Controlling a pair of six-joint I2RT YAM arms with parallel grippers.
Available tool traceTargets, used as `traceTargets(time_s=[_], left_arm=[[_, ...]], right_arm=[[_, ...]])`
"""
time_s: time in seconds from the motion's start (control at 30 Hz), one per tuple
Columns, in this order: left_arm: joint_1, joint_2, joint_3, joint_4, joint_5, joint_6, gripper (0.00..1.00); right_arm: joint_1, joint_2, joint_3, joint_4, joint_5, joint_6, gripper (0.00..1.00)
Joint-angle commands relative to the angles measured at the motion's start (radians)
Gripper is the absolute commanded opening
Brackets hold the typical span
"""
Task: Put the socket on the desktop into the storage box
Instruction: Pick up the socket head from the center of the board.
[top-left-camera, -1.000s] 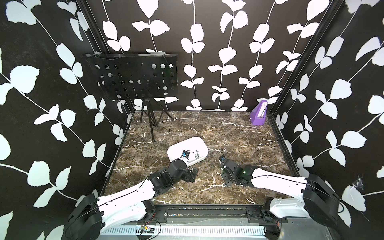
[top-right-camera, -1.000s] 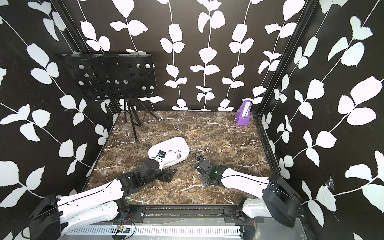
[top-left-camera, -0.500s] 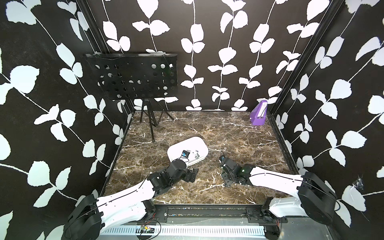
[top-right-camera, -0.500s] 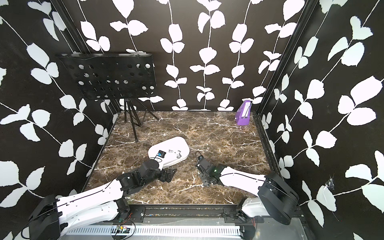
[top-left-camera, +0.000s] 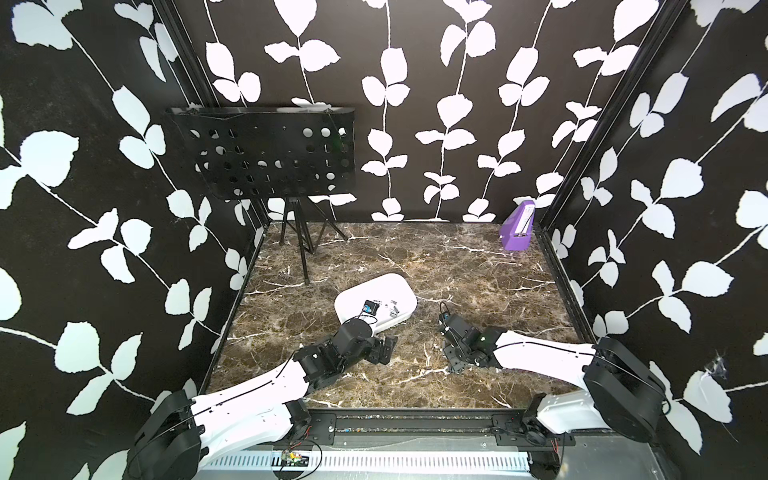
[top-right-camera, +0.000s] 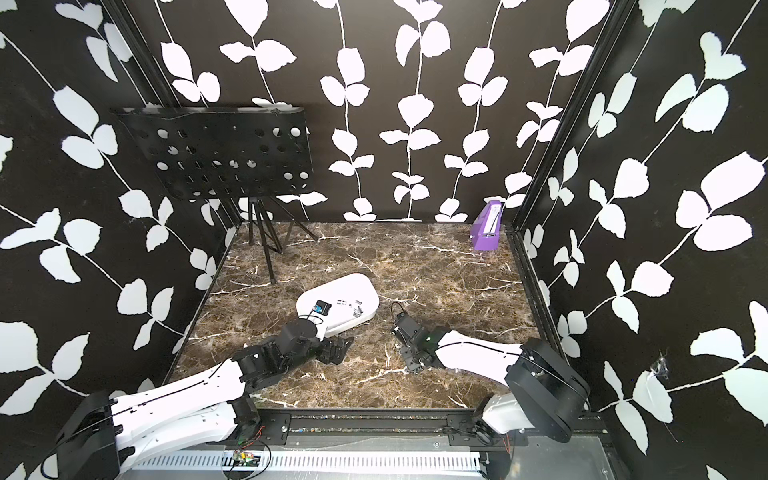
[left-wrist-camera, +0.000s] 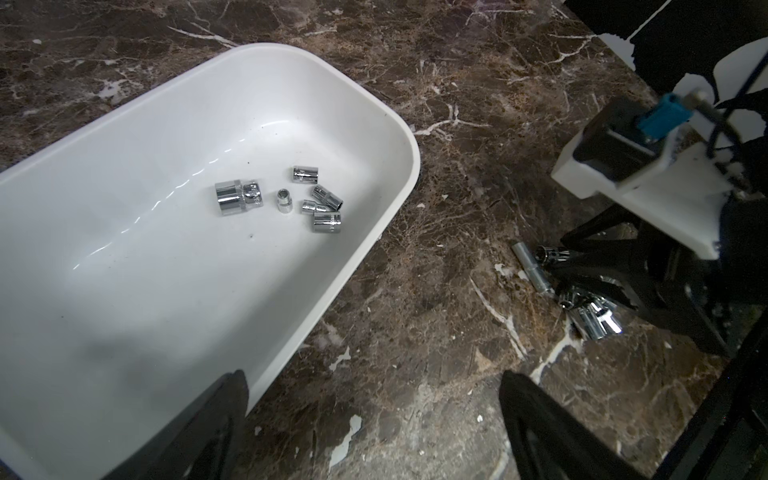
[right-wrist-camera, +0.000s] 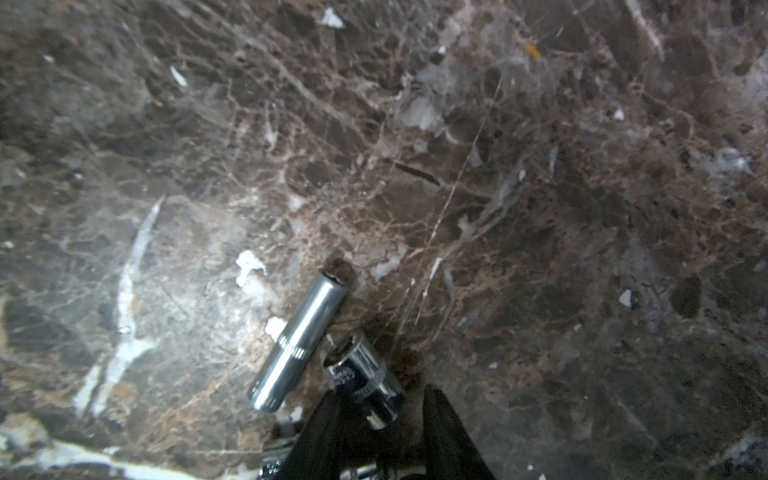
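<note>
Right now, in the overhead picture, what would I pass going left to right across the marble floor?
In a top view: black stand → white storage box → right claw → purple box.

Three walls (top-left-camera: 415, 104) close in the space, black all over and printed with white leaves on thin trailing vines. Dark metal posts (top-left-camera: 578, 145) run up the two far corners. The floor (top-left-camera: 457, 266) is a brown marble-patterned surface crossed by white veins; it takes even, bright light, with pale glare patches in the wrist views. At the far left stands a black music stand (top-left-camera: 266, 158), its perforated desk tilted on a thin tripod (top-left-camera: 303, 245). A small purple box (top-left-camera: 517, 232) stands upright in the far right corner. Along the near edge lie a black rail (top-left-camera: 415, 419) and a white slotted strip (top-left-camera: 415, 460).
</note>
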Motion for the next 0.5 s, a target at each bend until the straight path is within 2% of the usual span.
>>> traceTargets(time_s=[0.0, 0.47], left_arm=[[-0.003, -0.022, 0.011, 0.01, -0.002, -0.004, 0.95], [-0.003, -0.03, 0.007, 0.008, -0.01, -0.005, 0.95]], right_arm=[[-0.012, 0.018, 0.045, 0.01, -0.007, 0.01, 0.35], [-0.048, 0.064, 0.059, 0.025, -0.04, 0.006, 0.35]])
